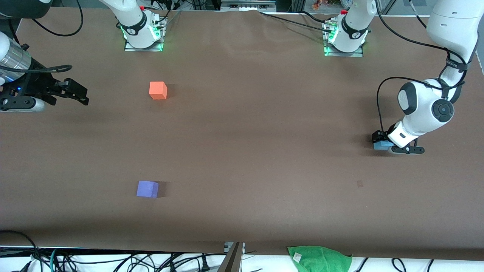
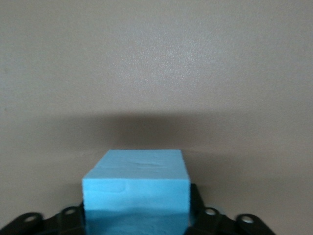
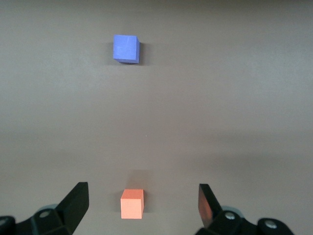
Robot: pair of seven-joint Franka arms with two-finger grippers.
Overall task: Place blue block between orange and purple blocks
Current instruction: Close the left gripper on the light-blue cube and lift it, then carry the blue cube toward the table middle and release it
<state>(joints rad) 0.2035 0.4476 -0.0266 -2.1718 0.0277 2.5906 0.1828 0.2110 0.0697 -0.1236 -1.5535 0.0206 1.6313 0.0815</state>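
The blue block sits between the fingers of my left gripper, low at the table surface near the left arm's end. In the left wrist view the blue block is in the gap, with both fingers still closing on its sides. The orange block lies toward the right arm's end. The purple block lies nearer the front camera, in line with it. My right gripper is open and empty, waiting at the right arm's end. Its wrist view shows the right gripper over the orange block, with the purple block past it.
A green cloth lies at the table's front edge toward the left arm's end. Cables hang along that edge. A brown cover spreads over the table between the blocks and the left gripper.
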